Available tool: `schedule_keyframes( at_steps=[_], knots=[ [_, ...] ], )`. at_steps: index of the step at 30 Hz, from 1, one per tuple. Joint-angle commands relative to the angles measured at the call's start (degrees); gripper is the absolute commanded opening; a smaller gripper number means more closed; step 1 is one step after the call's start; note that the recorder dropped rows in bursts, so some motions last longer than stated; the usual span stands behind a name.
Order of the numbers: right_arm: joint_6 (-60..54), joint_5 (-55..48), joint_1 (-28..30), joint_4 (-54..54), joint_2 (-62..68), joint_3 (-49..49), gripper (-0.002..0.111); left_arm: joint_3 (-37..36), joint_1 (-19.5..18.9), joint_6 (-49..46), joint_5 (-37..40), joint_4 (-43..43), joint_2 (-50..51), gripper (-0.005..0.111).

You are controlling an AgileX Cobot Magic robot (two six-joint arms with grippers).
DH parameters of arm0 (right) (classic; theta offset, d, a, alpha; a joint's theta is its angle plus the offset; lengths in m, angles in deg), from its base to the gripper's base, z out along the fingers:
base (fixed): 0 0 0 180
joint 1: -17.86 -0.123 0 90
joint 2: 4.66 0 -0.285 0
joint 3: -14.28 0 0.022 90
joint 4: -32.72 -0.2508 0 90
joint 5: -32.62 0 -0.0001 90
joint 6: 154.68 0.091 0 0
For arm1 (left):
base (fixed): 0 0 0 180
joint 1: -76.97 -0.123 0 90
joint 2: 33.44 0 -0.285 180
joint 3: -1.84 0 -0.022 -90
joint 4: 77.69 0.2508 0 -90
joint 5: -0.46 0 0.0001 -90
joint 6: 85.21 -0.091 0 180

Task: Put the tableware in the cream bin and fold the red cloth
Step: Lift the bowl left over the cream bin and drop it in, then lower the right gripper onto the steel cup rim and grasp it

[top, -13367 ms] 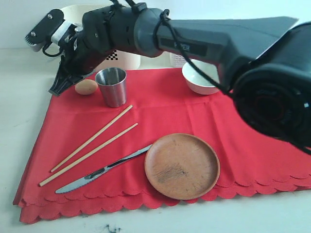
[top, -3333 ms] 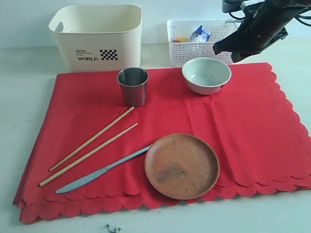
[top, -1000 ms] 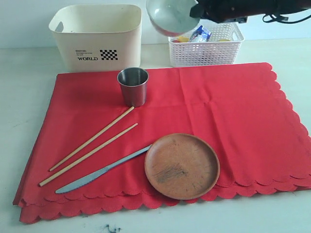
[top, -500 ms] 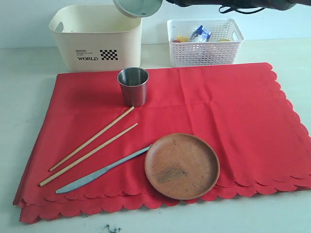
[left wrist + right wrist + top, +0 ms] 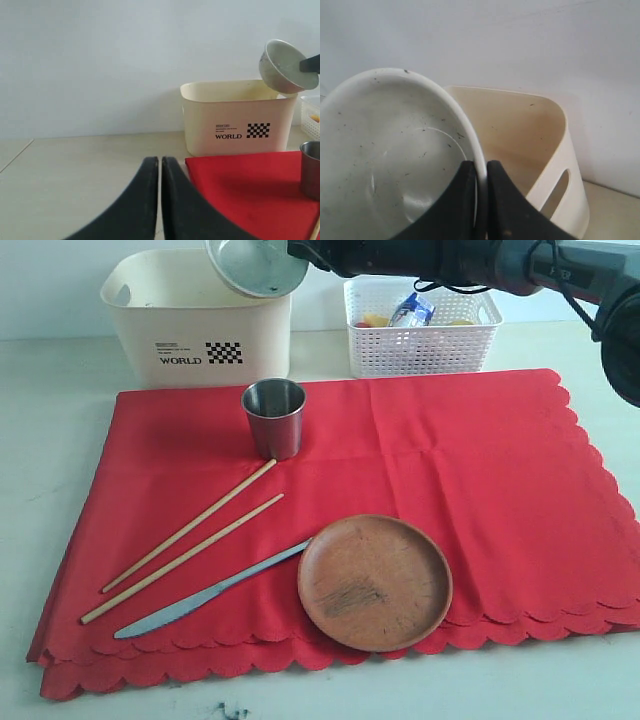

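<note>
My right gripper (image 5: pixel 481 165) is shut on the rim of the pale white bowl (image 5: pixel 256 264) (image 5: pixel 390 150), which hangs tilted over the cream bin (image 5: pixel 200 315) (image 5: pixel 535 135) (image 5: pixel 235 117). The bowl (image 5: pixel 285 65) also shows in the left wrist view. On the red cloth (image 5: pixel 420 450) lie a steel cup (image 5: pixel 273 417), two wooden chopsticks (image 5: pixel 190 540), a silver knife (image 5: pixel 205 592) and a round brown plate (image 5: pixel 374 581). My left gripper (image 5: pixel 160 160) is shut on nothing, over the bare table left of the cloth.
A white lattice basket (image 5: pixel 420 325) with food items stands behind the cloth, to the right of the bin. The right arm (image 5: pixel 440 260) stretches across the back of the scene above it. A pale wall runs behind the table.
The right arm has carried the bowl leftward from the cloth to above the cream bin. The steel cup now stands a little further right; the other tableware and the cloth have not moved.
</note>
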Motion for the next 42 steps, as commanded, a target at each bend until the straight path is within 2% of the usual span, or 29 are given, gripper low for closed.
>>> schedule_keyframes(
  at_steps=[1, 8, 21, 25, 32, 37, 42],
  knots=[
    [-0.1, -0.8, -0.2, -0.9, -0.3, -0.9, 0.0, 0.0, 0.2, 0.1, 0.0, -0.3, -0.4, 0.005],
    [-0.1, -0.7, -0.2, -0.9, -0.3, -0.9, 0.003, 0.0, 0.2, 0.1, 0.0, -0.3, -0.4, 0.005],
    [0.2, 1.5, -0.2, 3.9, -0.3, -0.9, 0.038, 0.0, 0.2, 0.1, 0.0, -0.3, -0.4, 0.005],
    [0.3, 0.8, 0.2, 5.1, -0.5, -0.9, 0.042, 0.0, 0.2, 0.1, 0.0, -0.3, -0.4, 0.005],
    [9.3, -7.7, 3.3, 20.8, -3.1, -0.9, 0.042, 0.0, 0.2, 0.1, 0.0, -0.3, -0.4, 0.005],
    [19.7, -19.0, 7.7, 33.6, -6.2, -0.9, 0.042, 0.0, 0.2, 0.1, 0.0, -0.3, -0.4, 0.005],
    [19.6, -31.7, 7.3, 36.8, -6.8, -0.9, 0.042, 0.0, 0.2, 0.1, 0.0, -0.3, -0.4, 0.005]
  ],
)
